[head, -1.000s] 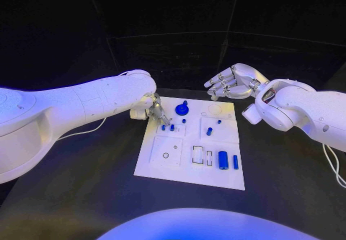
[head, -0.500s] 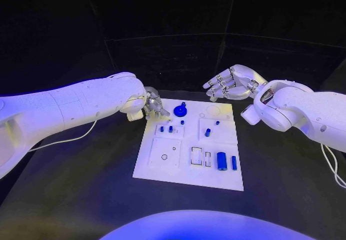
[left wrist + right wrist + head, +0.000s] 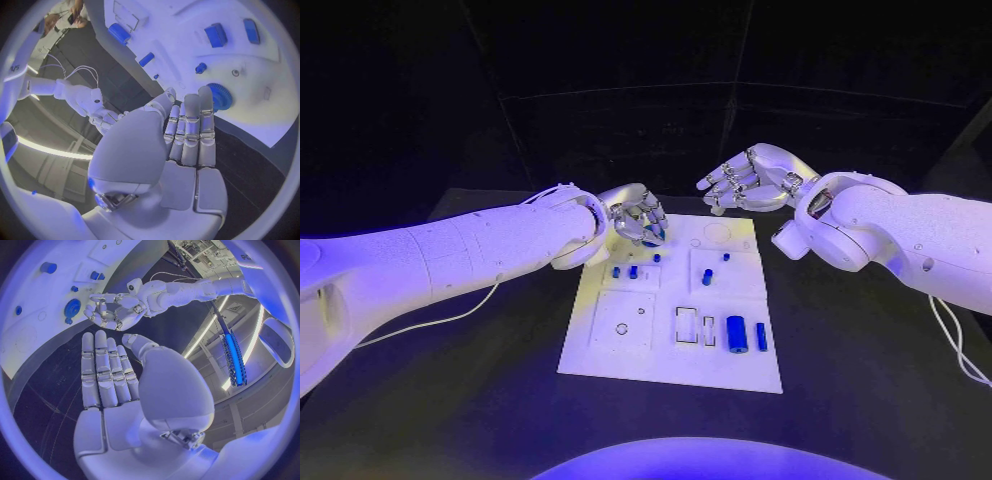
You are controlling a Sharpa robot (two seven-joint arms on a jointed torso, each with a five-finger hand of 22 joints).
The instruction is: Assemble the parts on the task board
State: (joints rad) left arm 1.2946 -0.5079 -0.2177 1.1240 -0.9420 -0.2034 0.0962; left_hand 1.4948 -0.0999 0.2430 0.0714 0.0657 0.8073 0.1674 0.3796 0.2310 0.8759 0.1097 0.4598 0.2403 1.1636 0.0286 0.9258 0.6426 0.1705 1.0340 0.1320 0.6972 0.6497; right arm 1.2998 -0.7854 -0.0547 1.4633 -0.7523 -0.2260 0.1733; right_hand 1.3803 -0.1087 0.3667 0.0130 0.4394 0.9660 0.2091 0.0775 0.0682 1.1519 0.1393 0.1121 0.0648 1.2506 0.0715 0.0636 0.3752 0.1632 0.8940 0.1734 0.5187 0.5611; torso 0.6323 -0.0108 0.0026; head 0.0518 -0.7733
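Left hand (image 3: pixel 636 215) has moved over the task board (image 3: pixel 661 355), fingers spread and empty above the blue gear (image 3: pixel 218 96); no part is held yet

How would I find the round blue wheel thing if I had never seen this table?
Look at the white board in the middle of the black table, then go to its far edge, near the left robot hand. The wheel lies there by the fingertips. It is the only round, flat blue piece with a toothed rim; the other blue pieces are small pegs and bars.
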